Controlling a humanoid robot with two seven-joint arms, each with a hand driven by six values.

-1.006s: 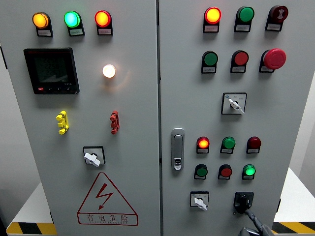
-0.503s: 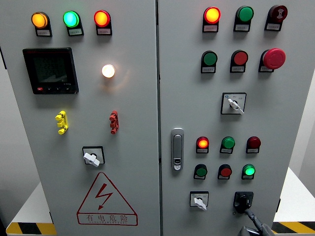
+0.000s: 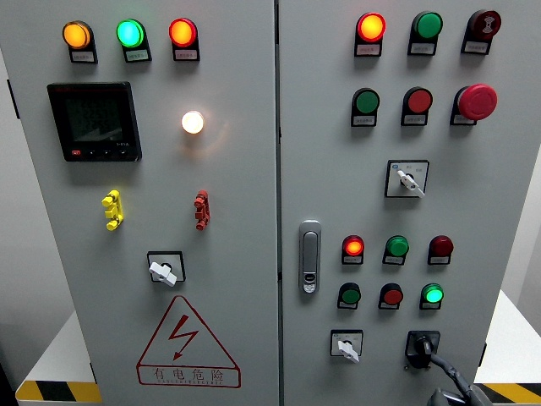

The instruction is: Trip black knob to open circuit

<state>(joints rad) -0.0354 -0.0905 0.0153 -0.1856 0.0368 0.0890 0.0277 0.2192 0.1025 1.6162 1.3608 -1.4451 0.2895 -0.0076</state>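
Note:
The black knob (image 3: 420, 348) sits at the bottom right of the grey cabinet's right door (image 3: 490, 211), on a black square plate. My right hand (image 3: 449, 387) comes in at the bottom edge, just right of and below the knob. A dark slim part of the hand reaches up-left and touches the knob's lower right side. Most of the hand is cut off by the frame edge. The left arm does not show.
A white selector switch (image 3: 345, 345) sits left of the knob. Above it are rows of red and green lamps and buttons, a door latch (image 3: 310, 256), another selector (image 3: 407, 178) and a red mushroom button (image 3: 477, 101). The left door carries a meter, lamps and a warning triangle.
The whole panel has shifted a few pixels to the right in the picture. My right hand stays at the black knob, now slightly further right.

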